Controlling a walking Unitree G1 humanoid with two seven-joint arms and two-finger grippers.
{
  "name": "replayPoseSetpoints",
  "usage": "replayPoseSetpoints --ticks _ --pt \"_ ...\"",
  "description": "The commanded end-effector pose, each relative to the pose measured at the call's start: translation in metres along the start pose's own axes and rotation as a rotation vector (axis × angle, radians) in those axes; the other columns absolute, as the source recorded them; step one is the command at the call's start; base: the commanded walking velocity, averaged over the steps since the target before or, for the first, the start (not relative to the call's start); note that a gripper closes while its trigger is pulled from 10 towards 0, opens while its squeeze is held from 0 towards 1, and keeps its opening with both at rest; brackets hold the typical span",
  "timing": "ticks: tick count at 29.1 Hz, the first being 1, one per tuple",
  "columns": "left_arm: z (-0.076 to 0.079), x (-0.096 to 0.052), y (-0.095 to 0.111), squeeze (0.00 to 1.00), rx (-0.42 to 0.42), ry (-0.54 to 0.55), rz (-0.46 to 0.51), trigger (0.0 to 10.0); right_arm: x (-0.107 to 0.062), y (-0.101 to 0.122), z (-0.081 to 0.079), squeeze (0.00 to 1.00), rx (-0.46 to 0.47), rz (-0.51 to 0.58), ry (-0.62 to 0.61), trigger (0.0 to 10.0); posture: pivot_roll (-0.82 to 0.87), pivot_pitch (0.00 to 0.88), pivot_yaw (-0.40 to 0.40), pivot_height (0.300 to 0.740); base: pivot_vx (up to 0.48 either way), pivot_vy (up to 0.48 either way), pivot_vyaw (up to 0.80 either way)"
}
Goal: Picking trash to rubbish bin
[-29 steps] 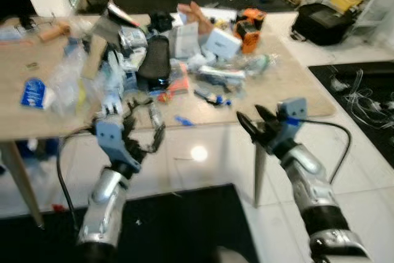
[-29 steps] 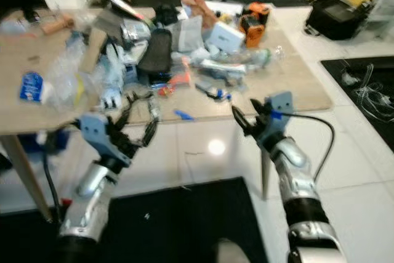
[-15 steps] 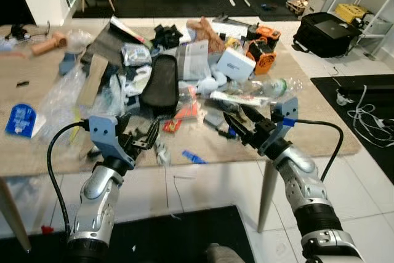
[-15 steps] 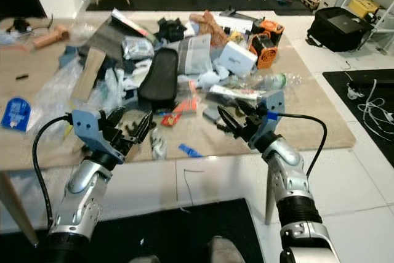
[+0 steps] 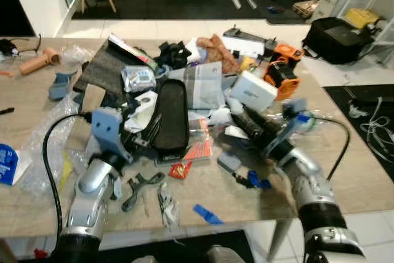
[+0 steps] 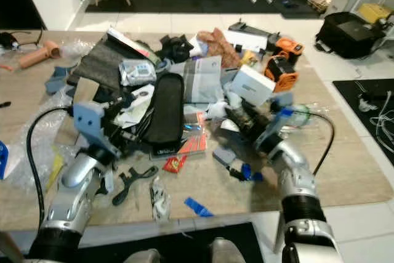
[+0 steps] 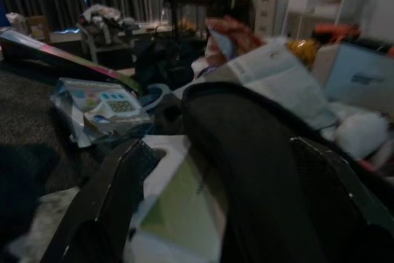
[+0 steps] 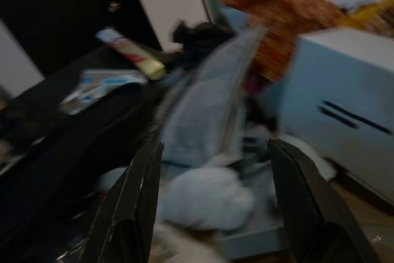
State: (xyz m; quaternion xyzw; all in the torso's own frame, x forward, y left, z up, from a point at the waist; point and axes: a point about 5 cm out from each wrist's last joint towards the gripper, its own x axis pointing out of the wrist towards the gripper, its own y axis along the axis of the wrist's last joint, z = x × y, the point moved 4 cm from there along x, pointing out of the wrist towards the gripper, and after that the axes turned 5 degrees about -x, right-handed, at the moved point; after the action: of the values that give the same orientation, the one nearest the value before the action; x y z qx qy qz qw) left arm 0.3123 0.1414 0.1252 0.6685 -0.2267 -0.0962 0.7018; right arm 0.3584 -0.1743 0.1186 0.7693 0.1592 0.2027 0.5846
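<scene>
Both claws hung open, the left gripper (image 5: 146, 129) straddling the black case (image 5: 172, 118), the right gripper (image 5: 249, 124) facing crumpled wrappers (image 8: 206, 196), so either could probably snag non-trash.

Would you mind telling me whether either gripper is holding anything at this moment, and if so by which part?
Nothing is held. The left gripper is open beside the long black case; the right gripper is open before a crumpled white wad.

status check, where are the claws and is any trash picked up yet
Left claw open beside the long black case. Right claw open, nosing into the crumpled white trash below the white box. Nothing gripped yet. Clutter packed all round.
</scene>
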Motion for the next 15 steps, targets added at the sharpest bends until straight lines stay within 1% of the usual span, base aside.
replayPoseSetpoints --ticks 1,2,3,4,5,6,8,11,12,14,15 --pt "-0.001 -0.001 0.004 0.0 0.054 -0.022 -0.002 10.0 -0.003 -0.002 0.005 0.0 0.028 -0.006 -0.03 10.0 -0.07 0.0 -0.025 0.74 0.0 0.0 0.0" --pt "-0.003 -0.003 0.006 0.0 0.086 -0.032 -0.01 10.0 -0.002 0.001 0.006 0.0 0.04 0.002 -0.04 10.0 -0.07 0.0 -0.025 0.74 0.0 0.0 0.0" --pt "-0.003 -0.003 0.006 0.0 0.086 -0.032 -0.01 10.0 -0.002 0.001 0.006 0.0 0.04 0.002 -0.04 10.0 -0.07 0.0 -0.025 0.74 0.0 0.0 0.0" --pt "-0.009 -0.007 0.016 0.0 0.177 -0.067 -0.013 10.0 -0.001 0.009 0.009 0.0 0.061 0.025 -0.06 10.0 -0.06 0.0 -0.029 0.74 0.0 0.0 0.0" --pt "-0.01 -0.009 0.02 0.0 0.212 -0.088 -0.014 10.0 -0.001 0.012 0.009 0.0 0.064 0.031 -0.066 10.0 -0.06 0.0 -0.029 0.74 0.0 0.0 0.0" --pt "-0.01 -0.009 0.02 0.0 0.212 -0.088 -0.014 10.0 -0.001 0.012 0.009 0.0 0.064 0.031 -0.066 10.0 -0.06 0.0 -0.029 0.74 0.0 0.0 0.0" --pt "-0.006 -0.012 0.028 0.0 0.262 -0.146 -0.004 10.0 0.0 0.015 0.01 0.0 0.062 0.035 -0.07 10.0 -0.06 0.0 -0.03 0.74 0.0 0.0 0.0" --pt "-0.003 -0.014 0.032 0.0 0.267 -0.178 0.0 10.0 0.0 0.015 0.009 0.0 0.06 0.034 -0.071 10.0 -0.07 0.0 -0.03 0.74 0.0 0.0 0.0" --pt "0.001 -0.016 0.035 0.0 0.258 -0.222 0.003 10.0 0.0 0.015 0.008 0.0 0.058 0.034 -0.071 10.0 -0.07 0.0 -0.03 0.74 0.0 0.0 0.0" --pt "0.012 -0.02 0.042 0.0 0.197 -0.304 0.001 10.0 0.0 0.015 0.007 0.0 0.051 0.027 -0.073 10.0 -0.06 0.0 -0.032 0.74 0.0 0.0 0.0" --pt "0.014 -0.021 0.043 0.0 0.177 -0.324 0.0 10.0 0.0 0.014 0.006 0.0 0.049 0.025 -0.074 10.0 -0.06 0.0 -0.032 0.74 0.0 0.0 0.0"
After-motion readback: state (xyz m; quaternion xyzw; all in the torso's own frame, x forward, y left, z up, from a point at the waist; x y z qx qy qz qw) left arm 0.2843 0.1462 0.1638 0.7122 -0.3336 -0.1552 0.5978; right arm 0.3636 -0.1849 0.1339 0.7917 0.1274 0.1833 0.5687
